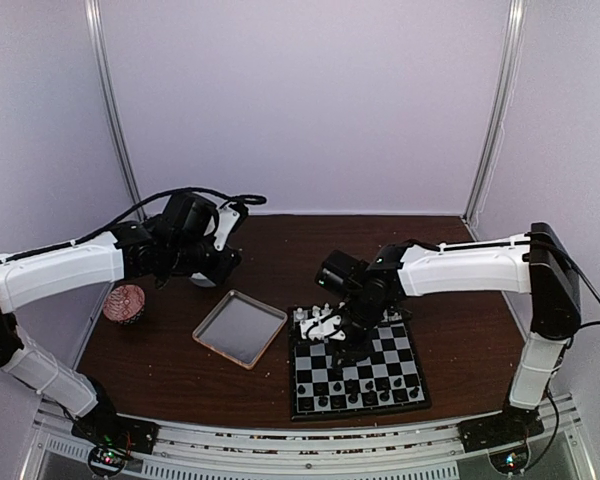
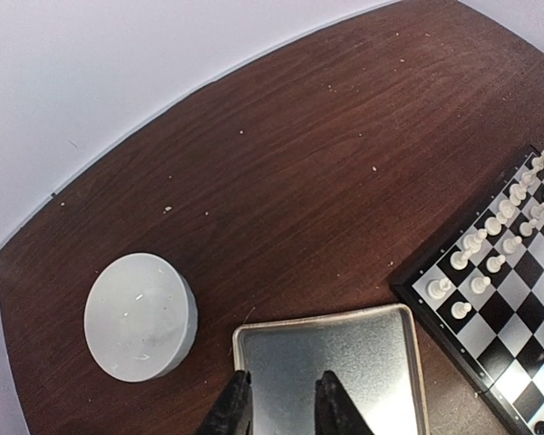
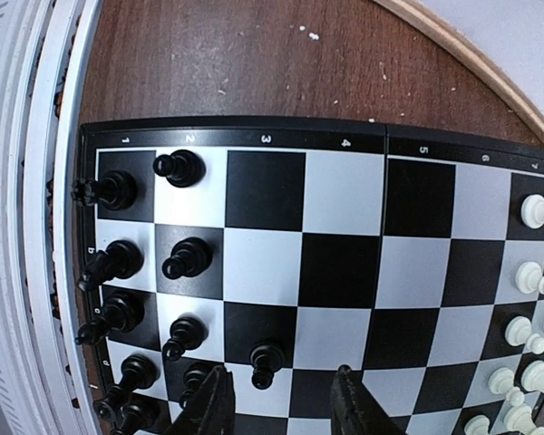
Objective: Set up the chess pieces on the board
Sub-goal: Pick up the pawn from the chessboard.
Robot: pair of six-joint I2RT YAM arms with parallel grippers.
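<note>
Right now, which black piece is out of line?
The black pawn alone in the column marked 3; the other black pieces stand in columns 1 and 2.

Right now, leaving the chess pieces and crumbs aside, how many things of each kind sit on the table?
Chessboard: 1
Tray: 1
White round disc: 1
Brown patterned round thing: 1
Total: 4

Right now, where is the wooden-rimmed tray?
In the top view the tray lies left of centre on the table, just off the far-left corner of the board, not touching it.
</note>
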